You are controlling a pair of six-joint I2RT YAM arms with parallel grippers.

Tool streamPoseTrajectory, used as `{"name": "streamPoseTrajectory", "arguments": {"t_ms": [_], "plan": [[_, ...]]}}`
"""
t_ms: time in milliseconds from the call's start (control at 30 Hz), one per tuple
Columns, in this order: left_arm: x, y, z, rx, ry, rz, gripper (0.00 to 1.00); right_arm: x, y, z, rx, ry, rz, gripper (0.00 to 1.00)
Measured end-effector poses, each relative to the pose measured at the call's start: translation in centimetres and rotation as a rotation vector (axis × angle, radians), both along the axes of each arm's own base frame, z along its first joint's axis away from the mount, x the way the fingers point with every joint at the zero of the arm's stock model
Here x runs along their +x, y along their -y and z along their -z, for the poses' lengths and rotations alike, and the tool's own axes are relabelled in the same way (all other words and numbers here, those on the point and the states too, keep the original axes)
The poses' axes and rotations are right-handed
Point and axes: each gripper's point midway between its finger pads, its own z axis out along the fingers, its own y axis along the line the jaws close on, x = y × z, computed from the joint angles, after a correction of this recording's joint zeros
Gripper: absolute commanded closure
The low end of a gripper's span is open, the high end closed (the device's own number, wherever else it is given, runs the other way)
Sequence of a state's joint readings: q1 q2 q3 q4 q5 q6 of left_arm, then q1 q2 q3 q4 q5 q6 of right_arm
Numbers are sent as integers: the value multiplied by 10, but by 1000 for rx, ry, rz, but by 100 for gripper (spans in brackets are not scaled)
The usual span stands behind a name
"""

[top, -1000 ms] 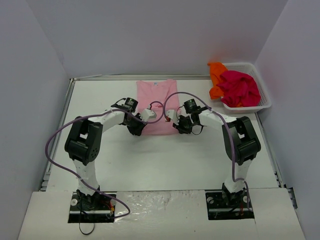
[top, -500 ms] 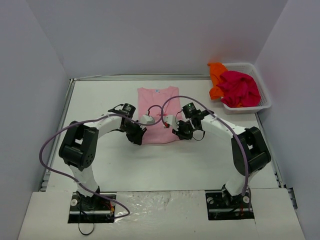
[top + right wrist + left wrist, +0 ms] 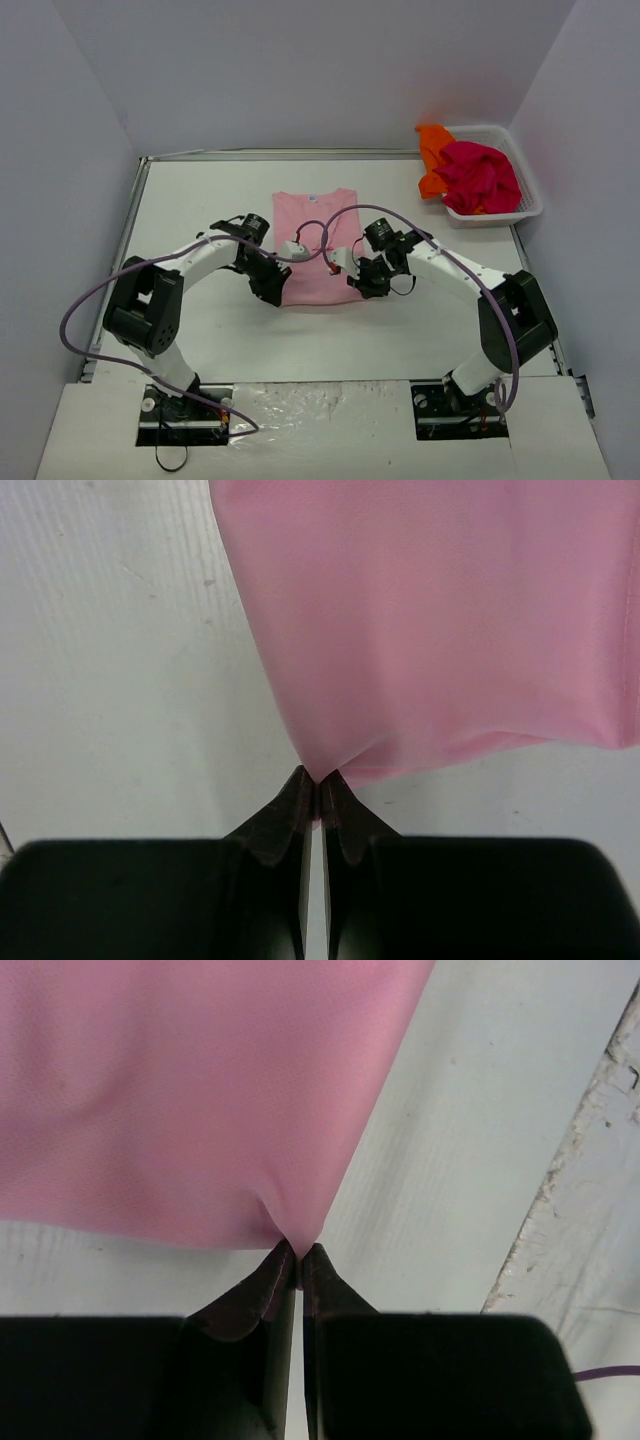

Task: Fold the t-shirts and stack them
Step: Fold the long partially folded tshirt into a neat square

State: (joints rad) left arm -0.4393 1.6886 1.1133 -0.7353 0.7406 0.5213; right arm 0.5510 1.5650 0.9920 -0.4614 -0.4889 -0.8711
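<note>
The pink t-shirt (image 3: 318, 243) lies spread on the middle of the desk (image 3: 200, 200), collar and white neck label (image 3: 311, 193) at the far end and hem toward the arms, and each arm has taken one of the two near corners. The left tool (image 3: 298, 1255) is pinched tight on the hem's left corner, its black fingers closed to a sliver with the cloth puckering into them; the right tool (image 3: 320, 780) is closed in the same way on the right corner, a small fold of pink drawn down between its tips. From above the shirt reads as a narrow rectangle, so its sleeves may already be tucked in, though the overhead view is too coarse to be sure. This looks like the start of the lengthwise fold on the first shirt: corners gripped, hem not yet carried over. The next move would call for both arms to lift together and bring the hem evenly toward the collar (any lag on one side would skew the fold), then lower and let go. The rest of the job seems well off, since the magenta-red t-shirt (image 3: 482, 175) and the orange t-shirt (image 3: 432, 145) sit crumpled in the basket (image 3: 530, 210) at the far right corner, well apart from the arms.
</note>
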Motion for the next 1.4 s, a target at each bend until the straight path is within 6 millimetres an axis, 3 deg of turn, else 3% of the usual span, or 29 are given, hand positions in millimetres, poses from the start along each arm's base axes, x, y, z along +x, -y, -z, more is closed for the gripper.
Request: {"name": "streamPoseTrajectory", "arguments": {"t_ms": [200,400,767,1400], "plan": [[-24,-3,-9,-23,-21,48,98,-11,1,-13,19,0,-10,100],[-34,0,-22,-67,-1,99,98,-25,8,-17,24,-7,-19,100],[-57,-4,-29,-104,-41,210,98,-41,11,-19,30,-50,-67,100],[-37,-6,-49,-85,46,218,98,-24,2,-50,50,9,-91,100]]}}
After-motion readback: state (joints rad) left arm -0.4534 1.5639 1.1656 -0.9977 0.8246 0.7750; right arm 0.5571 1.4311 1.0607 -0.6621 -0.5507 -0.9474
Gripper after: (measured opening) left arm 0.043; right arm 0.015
